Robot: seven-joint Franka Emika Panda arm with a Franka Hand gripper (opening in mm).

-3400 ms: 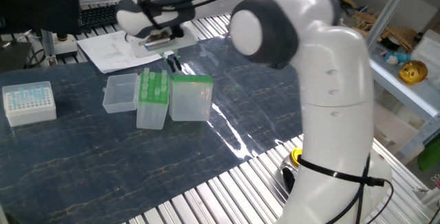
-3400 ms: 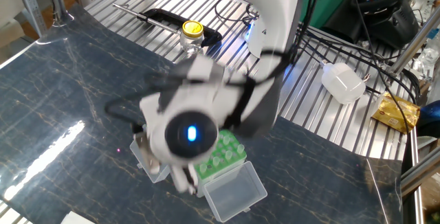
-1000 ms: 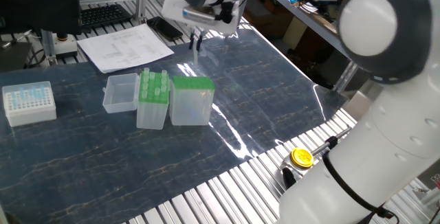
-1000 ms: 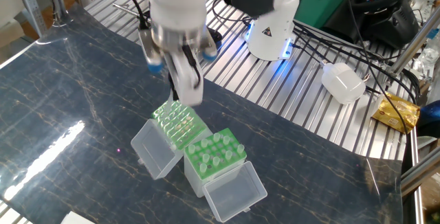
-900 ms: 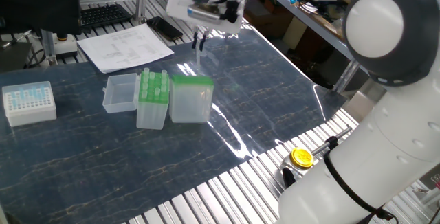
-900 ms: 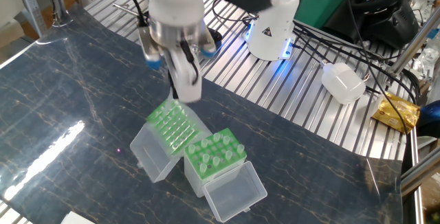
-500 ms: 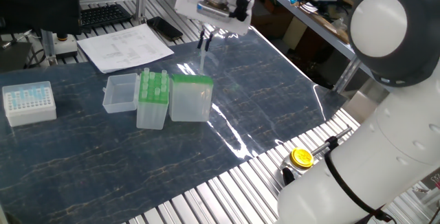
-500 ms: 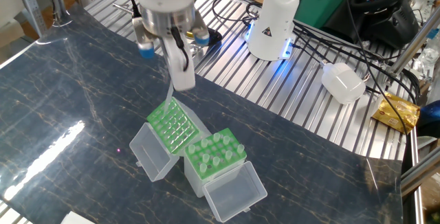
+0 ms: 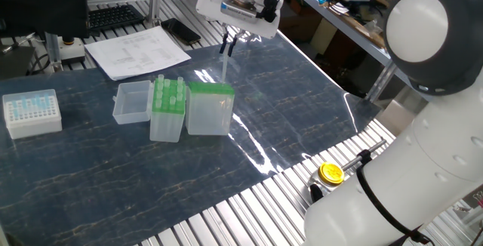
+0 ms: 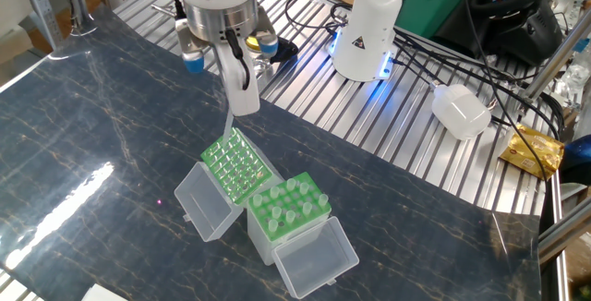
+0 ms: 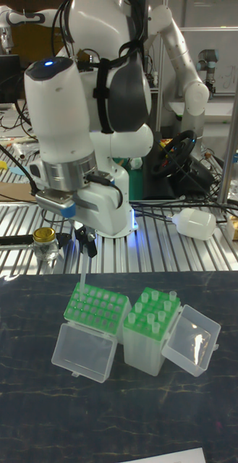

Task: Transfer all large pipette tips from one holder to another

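Lifted slightly higher, gripper clamps one large pipette tip upright | tip's lower end at top of wider green-grid holder | narrower rack just beside it

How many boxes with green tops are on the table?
2. The wider box with the green grid top is below the large pipette tip in the gripper. The narrower, taller box stands beside it, next to the clear tray. None seem hidden.
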